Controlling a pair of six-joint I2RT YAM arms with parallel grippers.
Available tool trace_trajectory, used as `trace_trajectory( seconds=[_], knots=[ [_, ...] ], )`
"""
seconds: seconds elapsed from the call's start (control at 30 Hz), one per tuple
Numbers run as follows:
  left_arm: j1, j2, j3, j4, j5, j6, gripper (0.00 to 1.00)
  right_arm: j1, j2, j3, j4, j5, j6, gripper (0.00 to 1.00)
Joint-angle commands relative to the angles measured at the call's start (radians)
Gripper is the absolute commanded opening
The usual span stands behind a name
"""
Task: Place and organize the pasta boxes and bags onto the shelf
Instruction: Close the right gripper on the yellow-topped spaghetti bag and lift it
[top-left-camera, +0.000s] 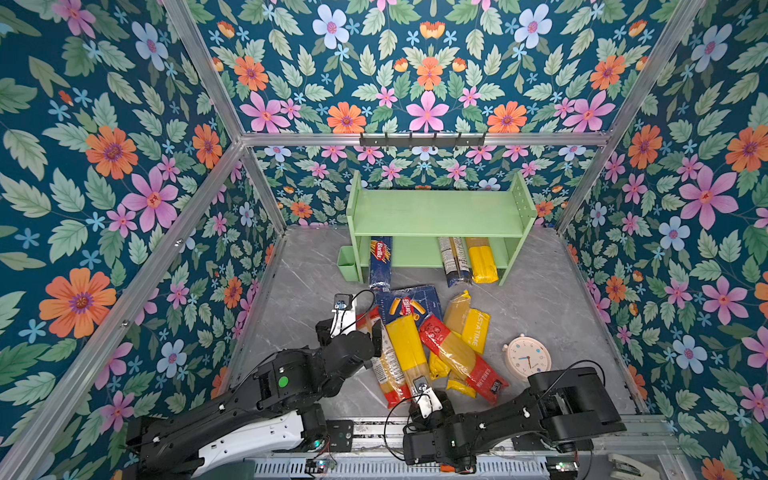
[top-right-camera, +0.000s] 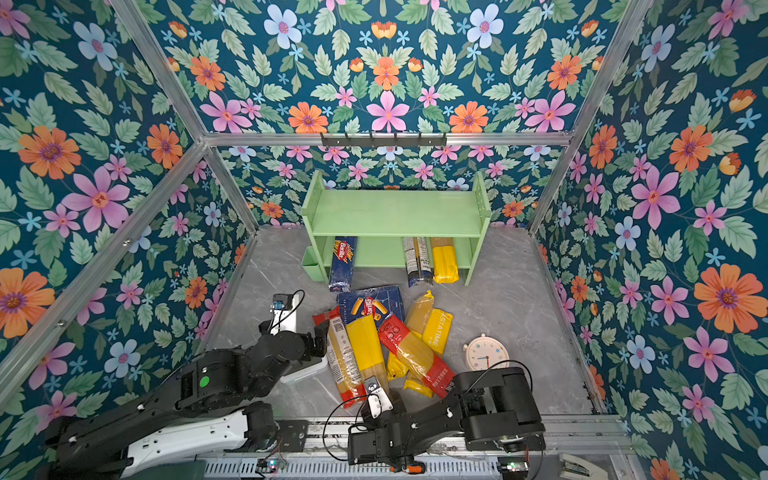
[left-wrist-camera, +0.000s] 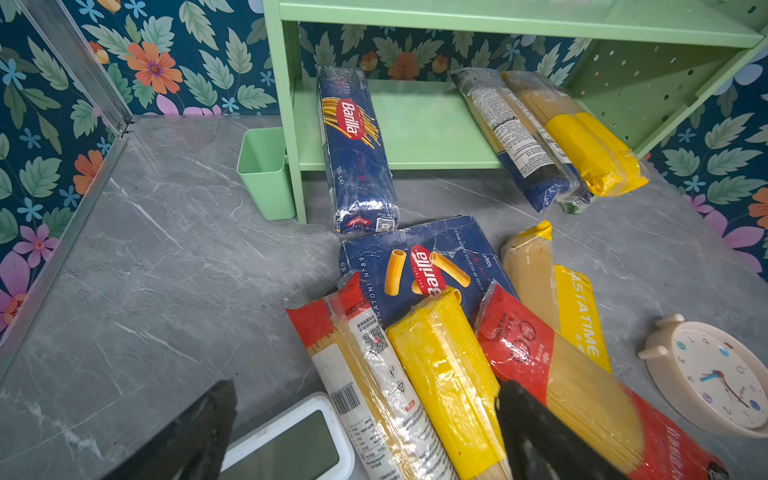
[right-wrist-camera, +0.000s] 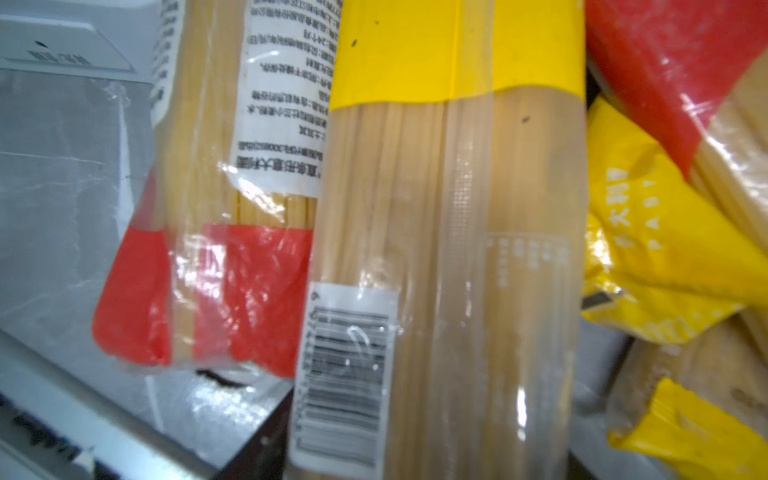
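Far centre, against the back wall: pale green shelf (top-left-camera: 436, 208). On the left of its lower tier lies the long Barilla spaghetti pack (top-left-camera: 381, 262), far end on the tier, near end out past the tier's front edge. On the right of the lower tier, the blue-ended bag (top-left-camera: 455, 262) and yellow-banded bag (top-left-camera: 482, 264) lie side by side, touching, with their near ends past the tier's front edge.

Just near of the shelf, the wide Barilla tube-pasta pack (left-wrist-camera: 419, 257) lies flat on the table, its near edge under a pile of bags. Pile, left to right:
- red-ended labelled bag (top-left-camera: 386, 361)
- yellow middle bag (top-left-camera: 409, 349)
- red-banded bag (top-left-camera: 461, 357)
- PASTATIME bag (top-left-camera: 473, 328), partly beneath the red-banded bag

Cream clock (top-left-camera: 527, 357) is right of the pile, apart from it. White flat device (left-wrist-camera: 291, 440) is just left of the red-ended labelled bag.

Left gripper (left-wrist-camera: 365, 449): jaws spread wide, gripping nothing, over the pile's left side.

Right gripper (top-left-camera: 420, 388): at the near end of the yellow middle bag. Its jaws are hidden under its own wrist camera, and the wrist view shows only bag close up. I cannot tell whether it grips.
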Motion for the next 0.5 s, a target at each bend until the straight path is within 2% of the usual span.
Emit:
trace_trajectory(
  seconds=[0.0, 0.17, 0.3, 0.47],
  knots=[
    [0.001, 0.003, 0.008, 0.000, -0.009, -0.012, 1.00, -0.002, -0.017, -0.021, -0.036, 0.023, -0.023, 0.52],
    [0.001, 0.007, 0.015, -0.001, -0.009, -0.024, 1.00, 0.003, -0.065, -0.027, -0.060, 0.012, -0.041, 0.39],
    [0.002, 0.008, 0.016, 0.000, -0.011, -0.027, 1.00, 0.008, -0.104, -0.032, -0.070, 0.016, -0.068, 0.35],
    [0.001, 0.014, 0.019, 0.002, -0.012, -0.026, 1.00, 0.007, -0.222, -0.058, -0.026, 0.028, -0.123, 0.29]
  ],
)
